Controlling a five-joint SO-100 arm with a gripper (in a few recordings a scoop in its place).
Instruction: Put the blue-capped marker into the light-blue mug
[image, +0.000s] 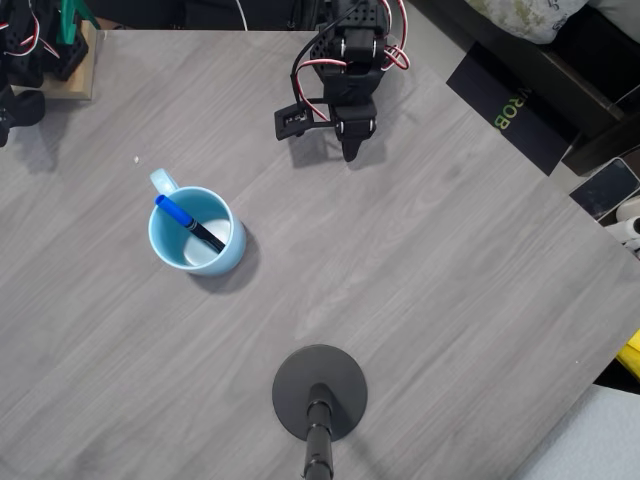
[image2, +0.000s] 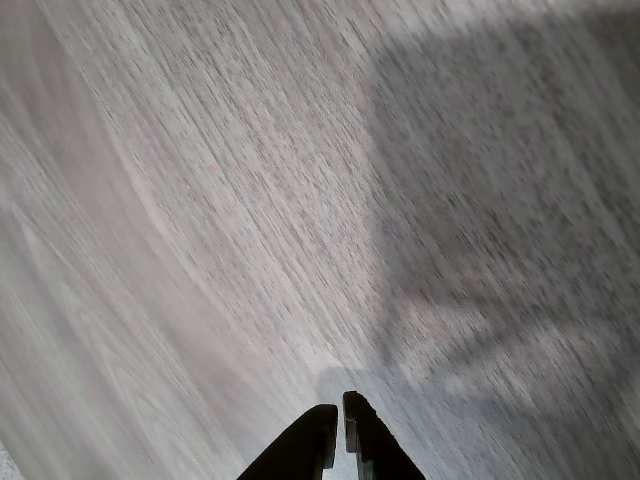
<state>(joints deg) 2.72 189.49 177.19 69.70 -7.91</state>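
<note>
Stand base (image: 320, 392): black disc, near table (image: 450, 300) edge.
Marker (image: 188, 222): blue-capped, leaning inside light-blue mug (image: 197, 232).
Gripper (image2: 338, 428): fingers pressed together, empty, well apart from mug.

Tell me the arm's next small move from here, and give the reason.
Probably none beyond settling at rest. The marker already stands tilted inside the mug, blue cap up against the rim near the handle. The gripper sits well away from the mug at the table's far edge, its fingers closed with nothing between them, so nothing is left to carry.
</note>
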